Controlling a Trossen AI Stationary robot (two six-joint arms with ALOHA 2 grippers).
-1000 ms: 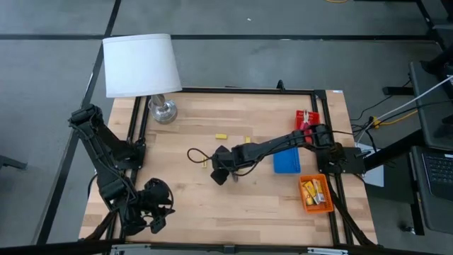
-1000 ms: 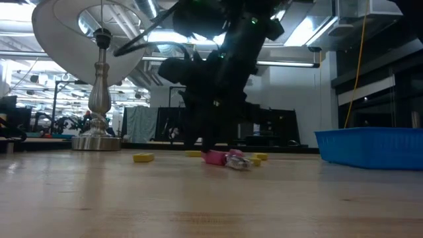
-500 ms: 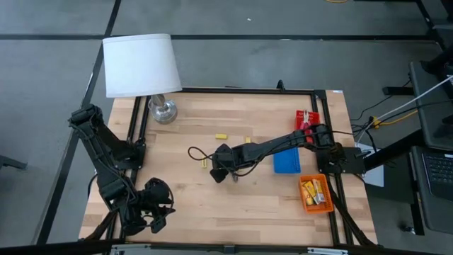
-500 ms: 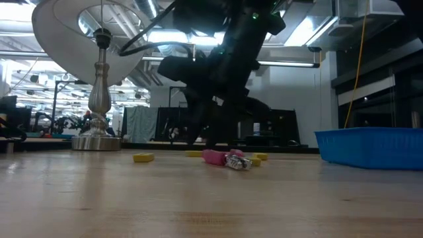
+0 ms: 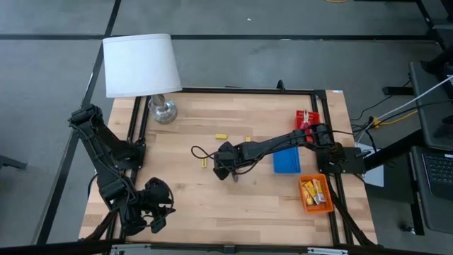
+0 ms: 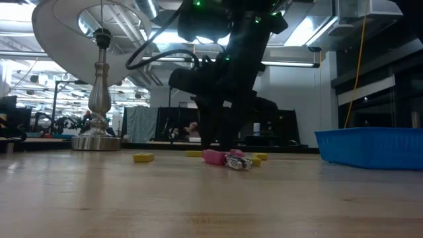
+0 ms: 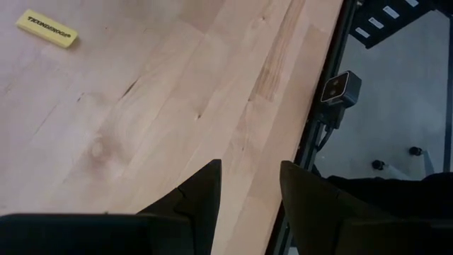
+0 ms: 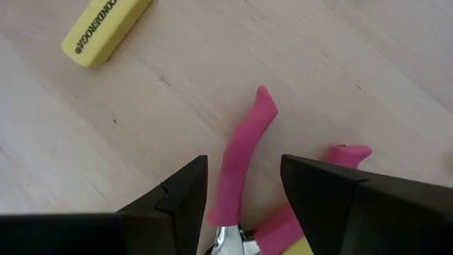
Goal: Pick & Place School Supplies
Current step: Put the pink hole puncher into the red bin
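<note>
Right gripper (image 8: pixel 244 195), fingers parted and empty, straddles one handle of the pink tool (image 8: pixel 244 159), its length running straight ahead; left gripper (image 7: pixel 248 191), also parted and empty, waits well apart.

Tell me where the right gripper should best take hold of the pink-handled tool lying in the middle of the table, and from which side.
Probably from straight above, across one pink handle of the pink-handled tool. The tool lies flat on the table with its two handles splayed apart, so a single handle is narrow enough to pinch. The right gripper is open with that handle between its fingers. The left gripper waits, open, at the table's near edge.
</note>
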